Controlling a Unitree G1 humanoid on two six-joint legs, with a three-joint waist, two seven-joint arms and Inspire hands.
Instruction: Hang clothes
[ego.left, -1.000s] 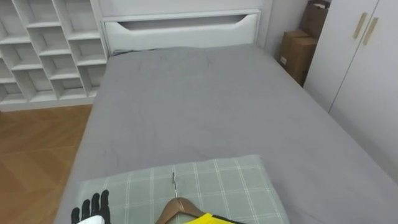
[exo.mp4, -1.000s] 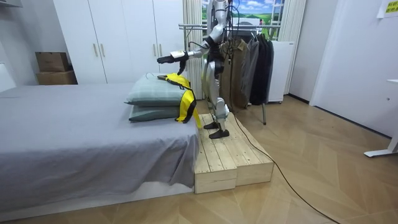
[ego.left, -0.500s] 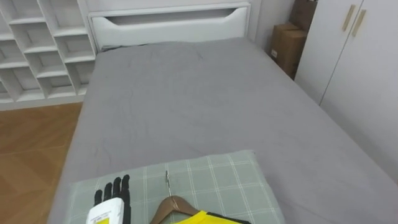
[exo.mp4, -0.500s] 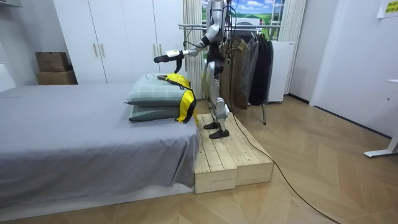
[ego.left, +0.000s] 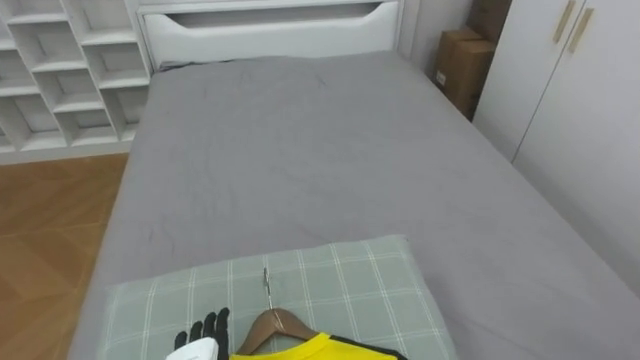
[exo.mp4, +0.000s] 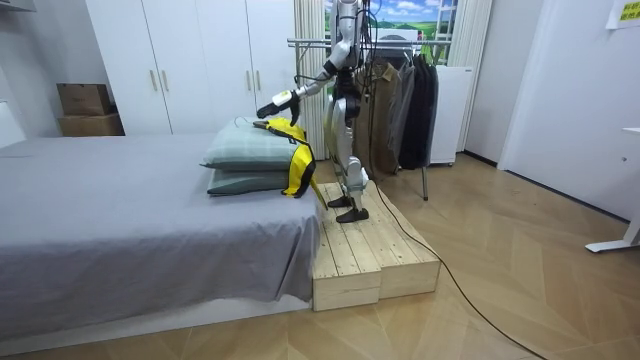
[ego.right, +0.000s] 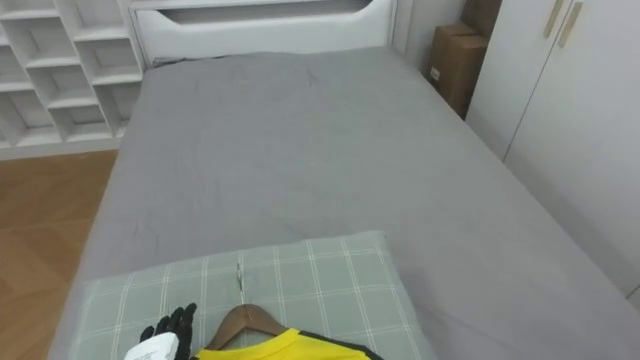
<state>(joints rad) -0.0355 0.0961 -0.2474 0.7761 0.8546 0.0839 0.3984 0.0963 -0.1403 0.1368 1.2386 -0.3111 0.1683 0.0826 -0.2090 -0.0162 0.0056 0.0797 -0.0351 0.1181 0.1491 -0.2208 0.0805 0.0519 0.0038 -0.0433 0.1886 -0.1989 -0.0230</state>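
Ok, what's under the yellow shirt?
A wooden hanger, hook and neck showing, lying on the checked pillow. Its arms are covered by the shirt.

soft, even light is filling the room, with daylight showing at the window behind the clothes rack. the grey bed is carrying only faint shading in its creases. the wooden floor is giving off a pale sheen, and a dim shadow is lying under the bed's edge.
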